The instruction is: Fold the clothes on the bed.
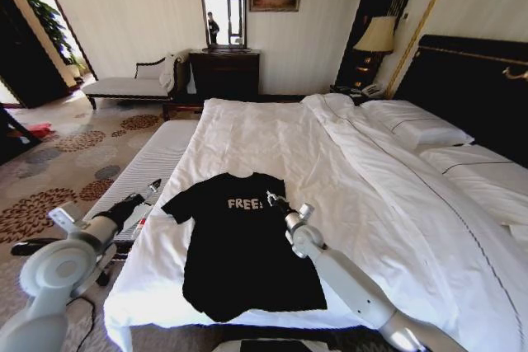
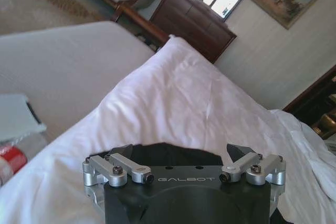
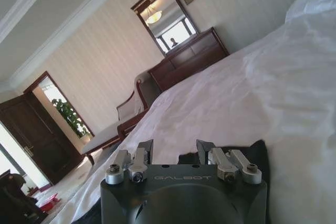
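Note:
The clothes, a black T-shirt with white "FREE" lettering, lie flat on the white duvet near the foot of the bed. My right gripper is low at the shirt's right shoulder and sleeve. In the right wrist view this gripper stands open, with black cloth just beyond its fingertips. My left gripper hovers off the bed's left edge, close to the shirt's left sleeve. In the left wrist view it is open, its fingers spread wide with the black sleeve between them.
A lower pale mattress runs along the bed's left side, with a red can and a white packet on it. Pillows and the dark headboard are at the right. A chaise and a dresser stand against the far wall.

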{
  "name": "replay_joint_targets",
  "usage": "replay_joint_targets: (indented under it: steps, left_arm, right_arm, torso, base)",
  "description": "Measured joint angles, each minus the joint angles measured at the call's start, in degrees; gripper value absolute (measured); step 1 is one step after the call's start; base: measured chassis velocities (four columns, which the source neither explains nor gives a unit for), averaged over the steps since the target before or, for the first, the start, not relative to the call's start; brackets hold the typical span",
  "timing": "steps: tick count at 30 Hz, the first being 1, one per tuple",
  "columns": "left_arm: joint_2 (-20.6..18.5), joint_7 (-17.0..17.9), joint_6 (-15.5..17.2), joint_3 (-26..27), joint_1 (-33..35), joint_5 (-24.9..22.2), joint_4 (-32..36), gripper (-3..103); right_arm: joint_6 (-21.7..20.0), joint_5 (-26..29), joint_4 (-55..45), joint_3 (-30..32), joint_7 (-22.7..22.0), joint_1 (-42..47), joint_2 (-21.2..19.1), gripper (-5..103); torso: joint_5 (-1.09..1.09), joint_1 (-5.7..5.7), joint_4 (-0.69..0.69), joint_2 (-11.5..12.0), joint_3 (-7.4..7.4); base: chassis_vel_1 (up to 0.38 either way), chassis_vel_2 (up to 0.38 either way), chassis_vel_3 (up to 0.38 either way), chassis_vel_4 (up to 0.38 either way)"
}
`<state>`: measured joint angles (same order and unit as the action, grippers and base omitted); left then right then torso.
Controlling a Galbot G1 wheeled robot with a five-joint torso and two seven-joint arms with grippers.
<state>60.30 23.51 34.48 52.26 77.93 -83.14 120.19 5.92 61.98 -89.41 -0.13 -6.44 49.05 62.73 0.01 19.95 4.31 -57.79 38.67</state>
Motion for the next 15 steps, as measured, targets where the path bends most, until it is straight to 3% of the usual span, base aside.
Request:
replay_joint_targets:
  steps: [1, 4, 7, 9, 11, 15]
  left_arm:
    - [1.8, 0.1, 0.9, -2.2, -4.6, -3.9, -7.6, 100]
    - [3.2, 0.0, 1.9, -4.1, -8.9, -4.8, -15.3, 100]
    - [3.5, -0.7, 2.6, -4.4, -10.1, -4.9, -19.7, 100]
    - [3.7, -1.6, 2.9, -4.5, -10.6, -4.8, -22.7, 100]
    - [3.9, -1.9, 3.0, -4.5, -10.7, -4.7, -23.3, 100]
    - [4.6, -2.5, 3.1, -4.6, -11.6, -4.2, -24.3, 100]
  right_arm:
    - [0.2, -0.5, 0.0, 2.4, -0.4, 1.3, -0.4, 61]
    - [0.1, -0.8, 0.1, 3.5, -2.1, 2.2, 0.1, 78]
    - [-0.1, -0.9, 0.1, 3.9, -3.0, 2.7, 0.5, 84]
    - [-0.3, -1.3, 0.3, 4.3, -3.8, 3.1, 0.8, 94]
    - [-0.4, -1.4, 0.5, 4.4, -4.1, 3.3, 0.8, 98]
    - [-0.5, -1.8, 0.8, 4.6, -4.3, 3.5, 0.6, 100]
  torso:
    - [0.0, 0.0, 0.0, 0.0, 0.0]
    - [-0.01, 0.01, 0.02, 0.0, 0.01]
    - [-0.01, 0.01, 0.01, 0.0, 0.01]
    - [-0.01, 0.01, -0.02, 0.0, 0.01]
    - [-0.01, 0.01, -0.03, 0.0, 0.01]
    - [-0.01, 0.0, -0.01, 0.0, 0.0]
  base:
    - [0.0, 0.0, 0.0, 0.0]
    - [0.0, 0.0, 0.0, 0.0]
    - [0.0, 0.0, 0.0, 0.0]
    - [0.0, 0.0, 0.0, 0.0]
    - [0.0, 0.0, 0.0, 0.0]
    - [0.0, 0.0, 0.0, 0.0]
